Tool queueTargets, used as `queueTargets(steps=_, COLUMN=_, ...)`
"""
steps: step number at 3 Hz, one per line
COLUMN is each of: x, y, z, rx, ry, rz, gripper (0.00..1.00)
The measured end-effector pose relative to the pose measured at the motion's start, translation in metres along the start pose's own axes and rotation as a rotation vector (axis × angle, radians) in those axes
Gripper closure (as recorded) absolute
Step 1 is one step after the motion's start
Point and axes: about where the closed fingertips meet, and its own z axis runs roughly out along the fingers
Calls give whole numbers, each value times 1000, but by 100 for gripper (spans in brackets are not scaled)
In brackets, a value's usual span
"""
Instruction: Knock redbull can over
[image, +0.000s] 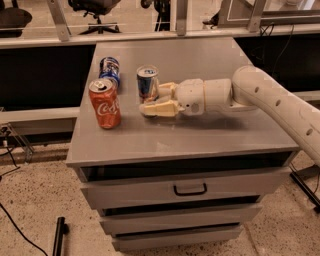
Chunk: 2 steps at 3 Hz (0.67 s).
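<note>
The redbull can (147, 81) stands upright on the grey cabinet top (200, 135), left of centre. It is slim, blue and silver, with a silver lid. My gripper (151, 99) reaches in from the right on a white arm (270, 100). It is partly closed, with the cream fingers drawn closer together. The far finger (165, 89) lies against the can's right side. The near finger (159, 108) stretches along the front of the can's base, which it partly hides.
A red cola can (105, 103) stands just left of the redbull can, near the cabinet's left edge. A dark blue can (109, 69) stands behind it. Drawers with a black handle (190, 190) are below. A black bar (59, 235) lies on the floor.
</note>
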Motion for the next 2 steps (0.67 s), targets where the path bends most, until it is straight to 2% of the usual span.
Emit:
queueTargets(steps=1, x=-1, y=1, z=3, rx=-5, ry=-1, rz=-1, gripper=70)
queueTargets(steps=2, x=-1, y=2, z=4, rx=-8, ry=-2, rz=-1, gripper=73)
